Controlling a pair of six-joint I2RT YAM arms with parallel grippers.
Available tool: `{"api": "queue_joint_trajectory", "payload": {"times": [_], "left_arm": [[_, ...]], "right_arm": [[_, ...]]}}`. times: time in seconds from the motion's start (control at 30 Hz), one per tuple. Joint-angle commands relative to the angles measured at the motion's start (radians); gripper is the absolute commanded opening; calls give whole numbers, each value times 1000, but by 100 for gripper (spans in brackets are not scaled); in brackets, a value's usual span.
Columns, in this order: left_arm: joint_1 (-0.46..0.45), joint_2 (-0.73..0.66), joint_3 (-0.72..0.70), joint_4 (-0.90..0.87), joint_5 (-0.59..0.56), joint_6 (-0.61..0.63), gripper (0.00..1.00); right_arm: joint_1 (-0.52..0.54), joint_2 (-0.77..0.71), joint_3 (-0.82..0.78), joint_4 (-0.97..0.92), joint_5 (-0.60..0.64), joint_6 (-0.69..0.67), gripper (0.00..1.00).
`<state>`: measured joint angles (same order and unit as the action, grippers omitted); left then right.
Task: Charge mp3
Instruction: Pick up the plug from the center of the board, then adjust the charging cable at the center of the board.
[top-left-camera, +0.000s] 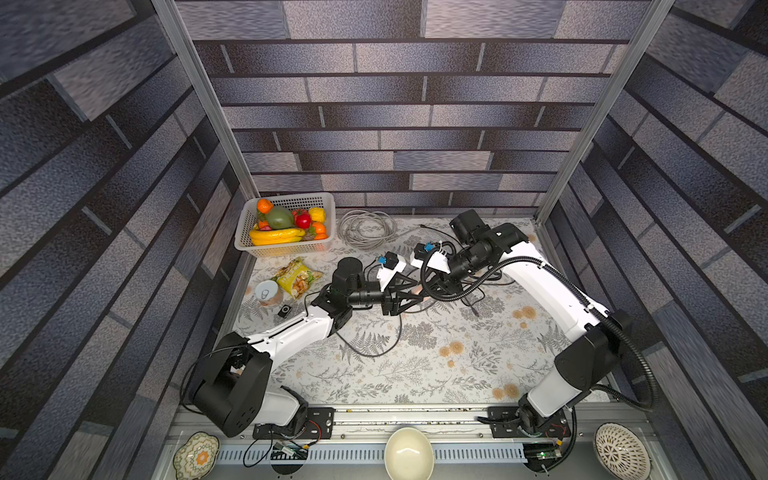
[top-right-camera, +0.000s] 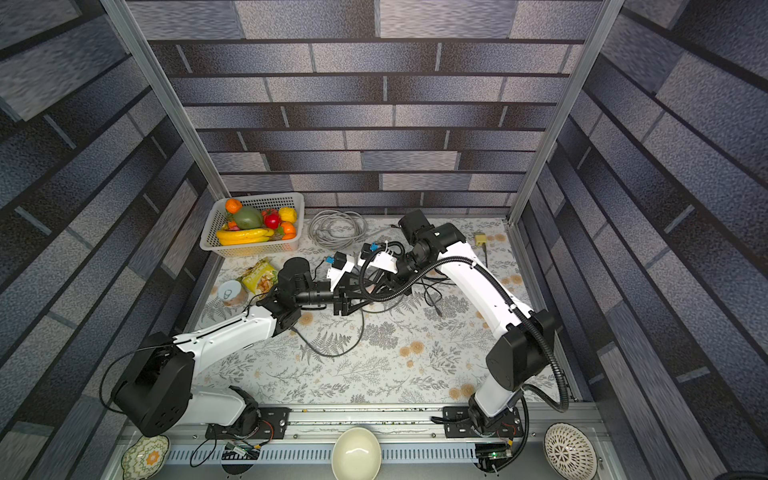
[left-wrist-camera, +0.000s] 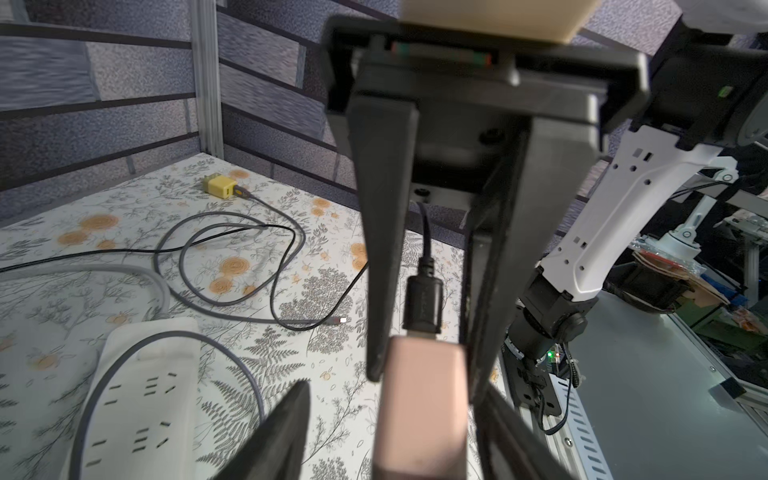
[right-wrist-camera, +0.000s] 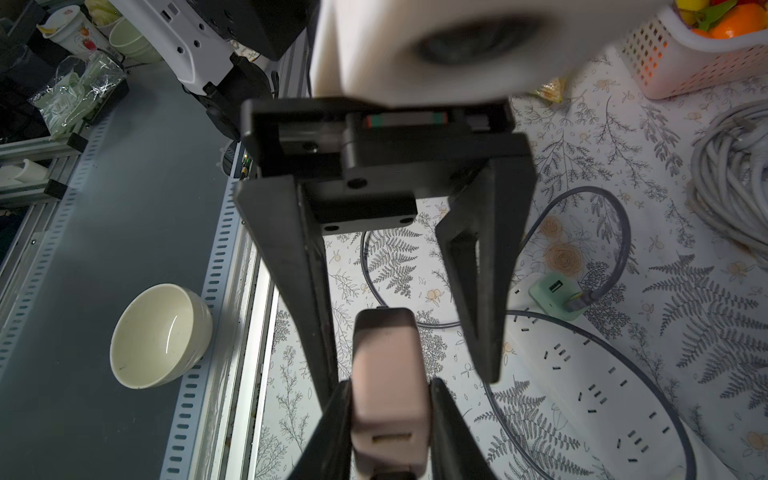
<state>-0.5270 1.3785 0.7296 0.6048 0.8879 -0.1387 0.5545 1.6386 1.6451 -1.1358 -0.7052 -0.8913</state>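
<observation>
On the flowered tabletop (top-left-camera: 415, 374), the mp3 player (top-left-camera: 284, 310) lies just beside the can (top-left-camera: 268, 292), with no cable in it. Well away from the can, the right tool (left-wrist-camera: 424, 357) grips a pink charger block (left-wrist-camera: 419, 399) with a cable plugged in. The left tool (right-wrist-camera: 409, 374) stands open around it. The left arm is nearer the can.

Left claw (right-wrist-camera: 409, 378) open, right claw (left-wrist-camera: 422, 370) clamped.

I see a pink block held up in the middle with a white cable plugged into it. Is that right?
Not quite. The cable plugged into the pink block is black, not white. The left wrist view shows its black plug seated in the block's end.
</observation>
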Motion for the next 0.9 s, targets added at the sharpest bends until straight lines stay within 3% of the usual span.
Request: {"api": "queue_joint_trajectory", "payload": {"times": [0.0, 0.1, 0.2, 0.4, 0.57, 0.87], "left_arm": [[61, -12, -72, 192, -59, -133, 94], [112, -25, -134, 256, -87, -241, 97], [134, -110, -194, 189, -161, -271, 100], [140, -429, -222, -279, -453, -224, 100], [154, -670, -210, -573, -661, -268, 100], [148, -869, -226, -758, -736, -280, 100]], "right_arm": [[11, -51, -29, 43, 77, 11, 0], [11, -42, -10, 65, 220, 8, 0], [12, 10, 62, 65, 402, -3, 0], [31, 162, 141, 170, 796, -136, 0], [36, 285, 233, 244, 858, -221, 0], [47, 574, 520, 145, 856, -316, 0]]}}
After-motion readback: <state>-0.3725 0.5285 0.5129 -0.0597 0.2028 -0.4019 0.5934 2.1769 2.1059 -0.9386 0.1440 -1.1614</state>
